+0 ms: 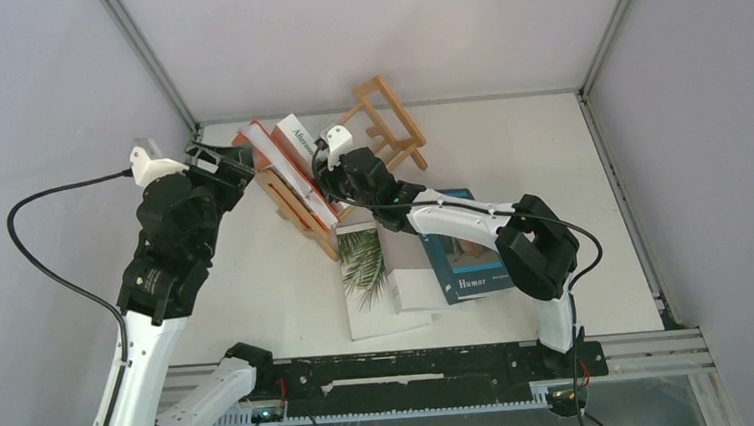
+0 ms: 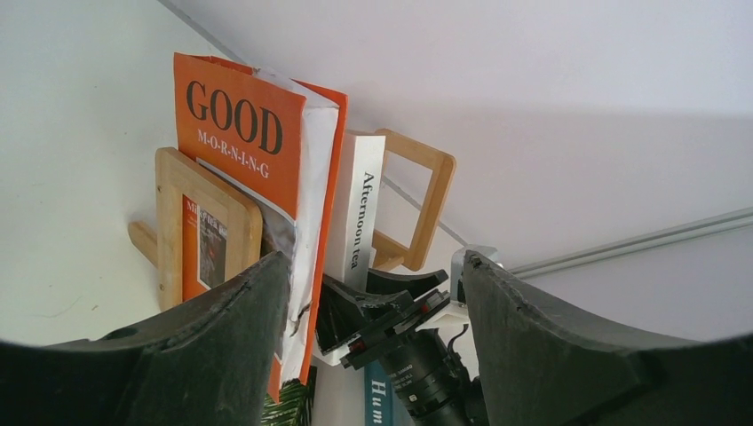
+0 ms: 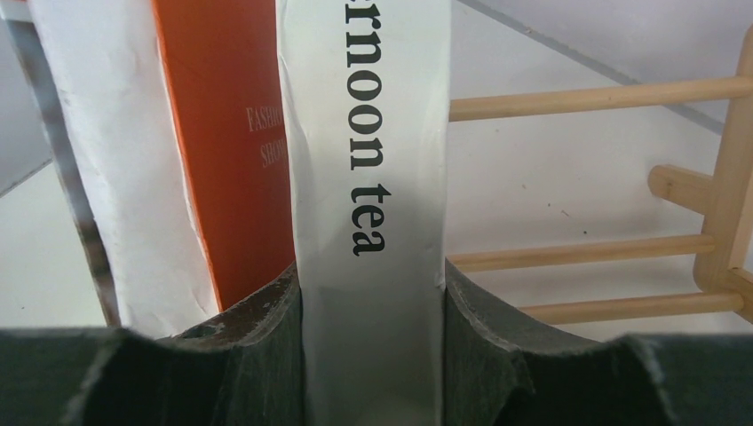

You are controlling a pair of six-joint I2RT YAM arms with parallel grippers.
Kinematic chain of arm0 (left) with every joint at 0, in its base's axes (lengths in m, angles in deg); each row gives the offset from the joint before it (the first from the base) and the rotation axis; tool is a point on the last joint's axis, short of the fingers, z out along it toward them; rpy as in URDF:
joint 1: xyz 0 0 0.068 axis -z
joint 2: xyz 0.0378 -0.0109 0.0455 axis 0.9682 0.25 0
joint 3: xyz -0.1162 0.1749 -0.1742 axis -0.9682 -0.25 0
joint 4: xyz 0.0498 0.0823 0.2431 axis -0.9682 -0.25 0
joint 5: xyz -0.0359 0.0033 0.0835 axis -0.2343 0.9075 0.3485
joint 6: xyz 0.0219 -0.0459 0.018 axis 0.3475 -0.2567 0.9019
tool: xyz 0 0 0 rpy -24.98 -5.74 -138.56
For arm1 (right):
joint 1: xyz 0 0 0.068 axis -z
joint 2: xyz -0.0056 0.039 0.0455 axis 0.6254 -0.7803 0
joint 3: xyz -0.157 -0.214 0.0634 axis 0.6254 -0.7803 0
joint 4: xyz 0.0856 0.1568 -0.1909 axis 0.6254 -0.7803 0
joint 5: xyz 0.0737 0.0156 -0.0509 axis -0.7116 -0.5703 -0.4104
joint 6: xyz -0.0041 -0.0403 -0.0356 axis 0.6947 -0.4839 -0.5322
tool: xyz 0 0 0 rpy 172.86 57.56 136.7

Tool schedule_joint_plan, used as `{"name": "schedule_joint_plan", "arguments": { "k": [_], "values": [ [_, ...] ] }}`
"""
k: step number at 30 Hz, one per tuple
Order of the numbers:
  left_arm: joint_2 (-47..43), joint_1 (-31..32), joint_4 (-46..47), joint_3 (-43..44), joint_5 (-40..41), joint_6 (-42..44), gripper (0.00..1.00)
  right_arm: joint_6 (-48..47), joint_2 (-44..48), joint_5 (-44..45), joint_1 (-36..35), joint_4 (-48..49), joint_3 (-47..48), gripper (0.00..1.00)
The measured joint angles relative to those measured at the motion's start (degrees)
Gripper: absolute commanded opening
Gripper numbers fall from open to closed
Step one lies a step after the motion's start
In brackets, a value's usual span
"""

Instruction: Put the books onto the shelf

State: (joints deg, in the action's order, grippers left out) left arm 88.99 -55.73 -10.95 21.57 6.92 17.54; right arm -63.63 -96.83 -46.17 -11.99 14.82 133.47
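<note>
Right wrist shows right hand [image 3: 371,293] clamping white book [image 3: 364,106], orange book [image 3: 233,151] just beside.

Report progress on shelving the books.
Done: the orange book stands in the shelf. In hand: the right fingers clamp the Afternoon tea book beside it. Remaining: the palm-leaf book, the grey-white book and the teal Humor book lie on the table.

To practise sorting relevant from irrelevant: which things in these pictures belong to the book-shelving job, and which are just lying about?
Belong to the job: shelf, orange book, Afternoon tea book (clamped in the right gripper), palm-leaf book, plain white book, Humor book.

Just lying about: black cable, black rail at the near edge.
</note>
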Motion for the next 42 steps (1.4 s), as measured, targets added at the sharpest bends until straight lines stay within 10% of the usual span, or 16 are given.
{"name": "schedule_joint_plan", "arguments": {
  "k": [10,24,42],
  "values": [
    [-1.36,0.00,0.79,-2.78,1.14,0.15,0.76,0.07,-1.40,-0.96,0.07,2.27,-0.37,0.42],
    [-1.70,0.00,2.14,-5.03,1.18,0.13,0.75,-0.07,-3.02,-0.66,0.22,4.55,-1.40,0.71],
    [-1.60,0.00,3.39,-5.05,1.18,0.13,0.75,-0.24,-1.38,-0.22,0.48,3.54,-2.29,0.74]
  ]
}}
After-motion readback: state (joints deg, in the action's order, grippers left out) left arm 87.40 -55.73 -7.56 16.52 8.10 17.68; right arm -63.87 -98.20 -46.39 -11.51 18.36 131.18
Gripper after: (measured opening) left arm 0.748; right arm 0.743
